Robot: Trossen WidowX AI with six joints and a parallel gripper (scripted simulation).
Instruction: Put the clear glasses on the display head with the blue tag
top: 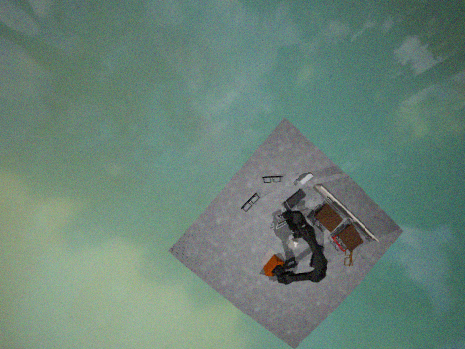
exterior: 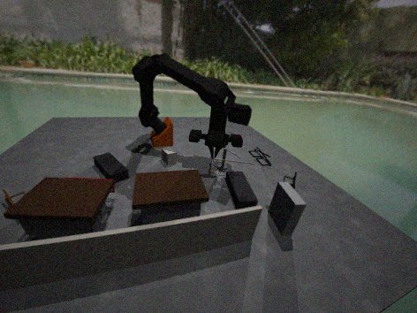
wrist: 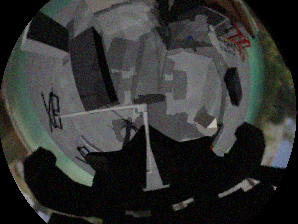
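Gripper (exterior: pixel 215 152): closed on clear glasses (exterior: pixel 225 161), held low over the table (exterior: pixel 336 230), beside a black block (exterior: pixel 241 189). 2 brown-topped boxes (exterior: pixel 169 187), contents hidden. Arm (exterior: pixel 185 81): arched high, wrist pointing straight down.

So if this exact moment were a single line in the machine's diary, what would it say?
gripper: shut on thin clear-framed glasses | position: low over grey platform, beside black flat block | dark-framed glasses: lying apart | release: not yet

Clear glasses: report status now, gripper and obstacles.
Gripper shut on clear glasses, low over the table beside the dark block. Not on any head yet. Blue tag not discernible.
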